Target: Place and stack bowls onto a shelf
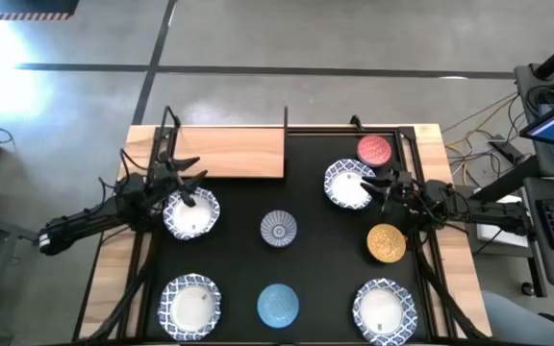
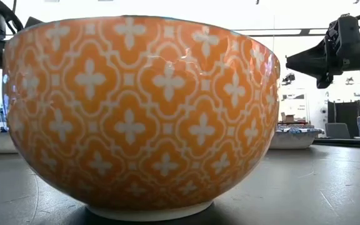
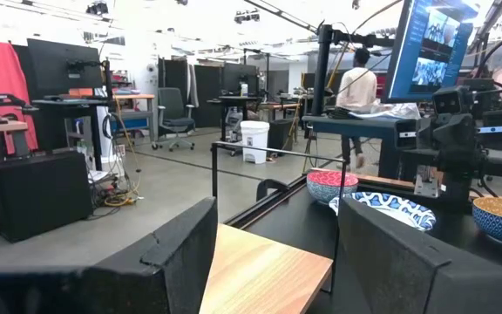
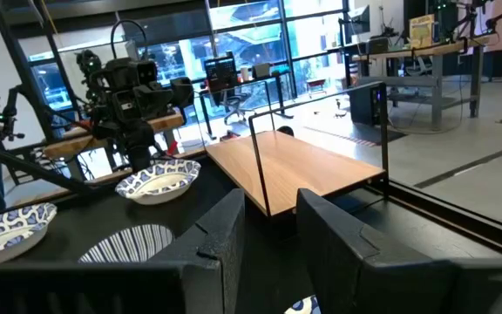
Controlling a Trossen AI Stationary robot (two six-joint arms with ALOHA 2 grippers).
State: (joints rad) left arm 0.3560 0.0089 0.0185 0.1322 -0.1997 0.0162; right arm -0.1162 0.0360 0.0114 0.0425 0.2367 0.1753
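Black mat w/ shelf (image 1: 231, 154) bare: both grippers, left (image 1: 188, 197) & right (image 1: 373, 185), fingers apart over white bowls (image 1: 192, 213), pre-grasp; next, close on rim.

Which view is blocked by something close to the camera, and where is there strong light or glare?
Low view: the orange bowl fills most of the picture, with bright backlight behind it and a soft reflection on its side. High view: glare on the floor at the upper left. Both wrist views are evenly lit.
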